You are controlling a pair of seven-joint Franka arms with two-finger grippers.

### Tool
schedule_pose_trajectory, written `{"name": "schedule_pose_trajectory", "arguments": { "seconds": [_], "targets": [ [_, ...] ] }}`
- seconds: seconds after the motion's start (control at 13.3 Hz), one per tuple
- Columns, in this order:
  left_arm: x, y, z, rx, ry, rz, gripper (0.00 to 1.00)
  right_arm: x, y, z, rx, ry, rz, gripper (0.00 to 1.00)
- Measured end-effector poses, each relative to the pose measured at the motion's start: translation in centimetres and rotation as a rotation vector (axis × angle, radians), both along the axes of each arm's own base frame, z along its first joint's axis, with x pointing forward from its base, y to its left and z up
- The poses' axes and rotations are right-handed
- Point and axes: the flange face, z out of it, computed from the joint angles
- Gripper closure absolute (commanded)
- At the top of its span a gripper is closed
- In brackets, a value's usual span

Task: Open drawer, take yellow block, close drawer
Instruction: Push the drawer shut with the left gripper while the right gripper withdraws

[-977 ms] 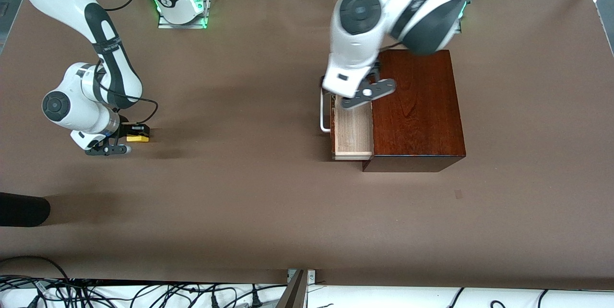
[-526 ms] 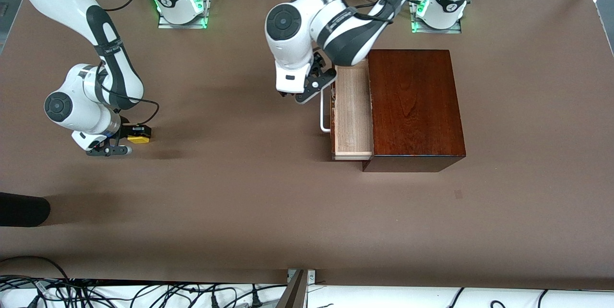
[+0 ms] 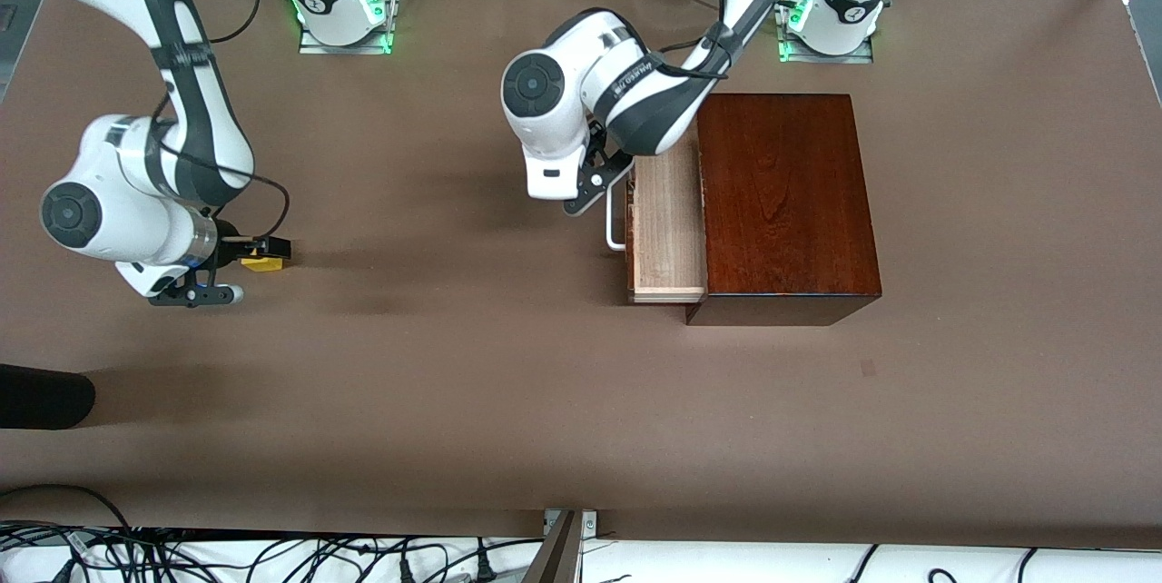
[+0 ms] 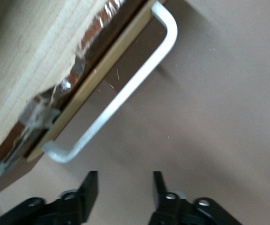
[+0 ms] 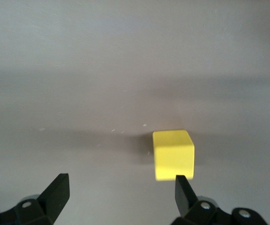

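A brown tabletop (image 3: 508, 401) carries a dark wooden box (image 3: 785, 202) toward the left arm's end. Cables run along the edge nearest the front camera.

The drawer (image 3: 667, 229) stands pulled out of the box, pale interior showing and apparently empty. Its white handle (image 3: 615, 218) faces the middle of the tabletop.

The yellow block (image 3: 261, 263) rests on the tabletop near the right arm's end, well apart from the box. In the right wrist view it sits flat and free.

Right tool (image 3: 195, 295): fingers spread wide, holding nothing, raised just beside the block. One fingertip (image 5: 182, 186) overlaps the block's lower corner in the wrist view; whether it touches cannot be told. This arm appears finished with the block.

Left tool (image 3: 590, 188): fingers part-way apart, empty, poised over the tabletop just in front of the handle, at the end nearer the bases. The wrist view shows the handle's bar (image 4: 125, 96) ahead of the fingers (image 4: 89, 190), not between them.

Judgement: the step in hand is closing the drawer.
- Press against the handle or drawer front near its middle; the present offset toward one end risks skewing the drawer.
- Push straight along the slide, toward the box.
- The box is not visibly anchored, so a slow push limits shifting.
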Motion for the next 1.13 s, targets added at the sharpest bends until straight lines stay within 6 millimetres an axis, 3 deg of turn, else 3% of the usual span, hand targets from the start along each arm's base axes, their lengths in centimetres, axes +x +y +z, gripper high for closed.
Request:
{"name": "schedule_pose_trajectory", "arguments": {
  "seconds": [0.23, 0.38, 0.53, 0.9, 1.13],
  "targets": [
    [1.7, 1.6, -0.8, 0.002, 0.009, -0.001, 1.00, -0.5, 1.5, 8.1, 0.005, -0.047, 0.013, 0.00],
    [3.0, 3.0, -1.1, 0.003, 0.013, 0.000, 1.00, -1.4, 1.1, 13.6, 0.013, -0.075, 0.010, 0.00],
    [4.2, 4.2, -1.2, -0.016, 0.022, -0.009, 1.00, -2.0, 0.6, 17.9, 0.018, -0.082, 0.003, 0.00],
    [4.9, 5.0, -1.1, -0.050, 0.043, -0.043, 1.00, -3.6, -1.2, 23.3, 0.024, -0.132, -0.023, 0.00],
    [5.4, 7.1, -1.1, -0.070, 0.069, -0.104, 1.00, -4.6, -1.5, 25.2, 0.027, -0.128, -0.027, 0.00]
  ]
}}
